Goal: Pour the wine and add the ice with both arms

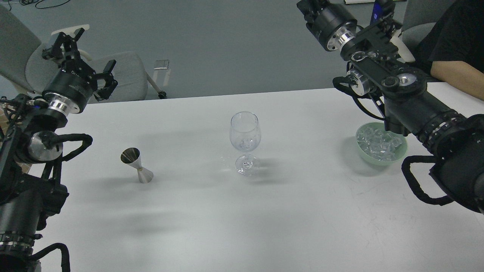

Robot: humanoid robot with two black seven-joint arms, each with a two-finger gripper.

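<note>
A clear stemmed wine glass (245, 132) stands upright mid-table with a small piece of ice (247, 142) in its bowl. A heap of ice cubes (378, 143) fills a pale green bowl (401, 153) at the right. A steel jigger (137, 165) stands left of the glass. My left gripper (85, 54) is open and empty, raised beyond the table's far left edge. My right arm (397, 90) reaches up over the bowl. Its gripper (310, 7) is cut off by the top edge, so its fingers are hidden.
The white table (242, 219) has its far edge just behind the glass. Grey chairs (124, 75) stand behind the left side. A person's bare forearm (457, 73) rests at the far right corner. Black cable loops (416, 185) hang from my right arm.
</note>
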